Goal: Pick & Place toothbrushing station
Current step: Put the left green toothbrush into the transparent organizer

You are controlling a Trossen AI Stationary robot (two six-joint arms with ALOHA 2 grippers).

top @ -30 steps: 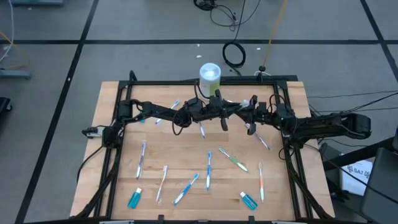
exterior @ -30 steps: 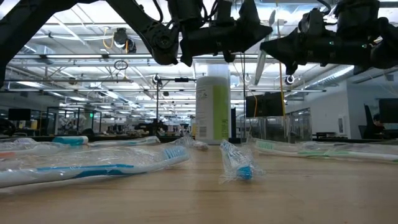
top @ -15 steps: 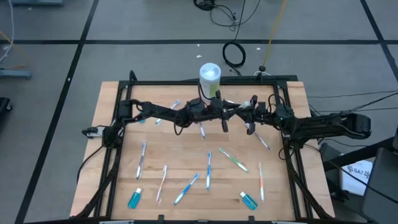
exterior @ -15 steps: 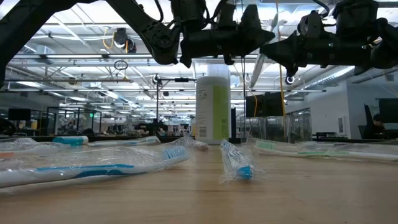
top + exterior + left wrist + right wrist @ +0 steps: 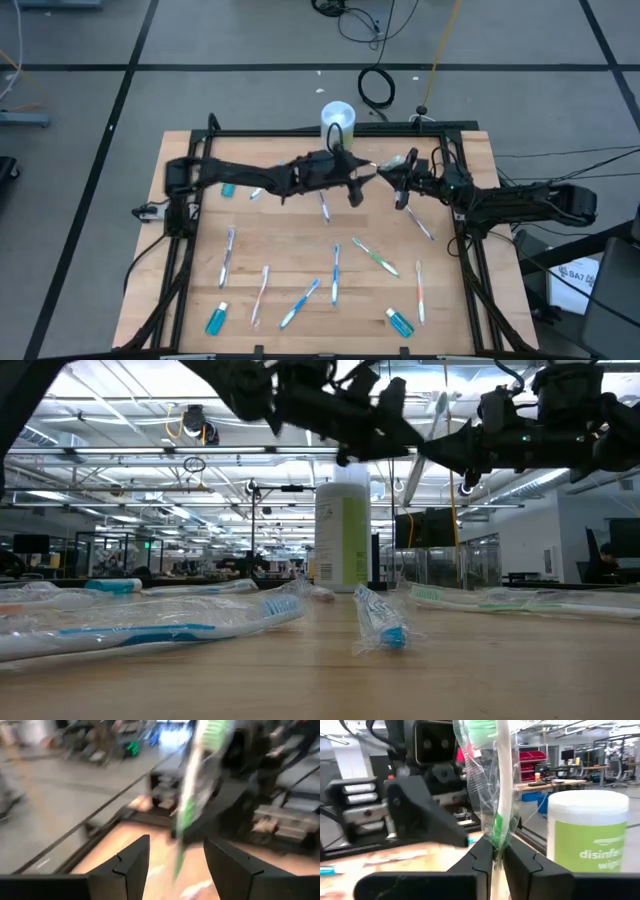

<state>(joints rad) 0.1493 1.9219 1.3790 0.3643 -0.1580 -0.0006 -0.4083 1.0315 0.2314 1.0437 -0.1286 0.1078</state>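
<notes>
Right gripper (image 5: 495, 854) clamps its jaws on the wrapped green-and-white toothbrush (image 5: 499, 785), upper centre; left gripper (image 5: 172, 857) jaws apart.

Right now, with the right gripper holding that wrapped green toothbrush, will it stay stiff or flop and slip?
The toothbrush likely stays stiff: it stands straight up from the right gripper, pinched low. Its loose, crinkly clear wrapper could let it slip. It looks slim and light, so it probably won't sag.
</notes>
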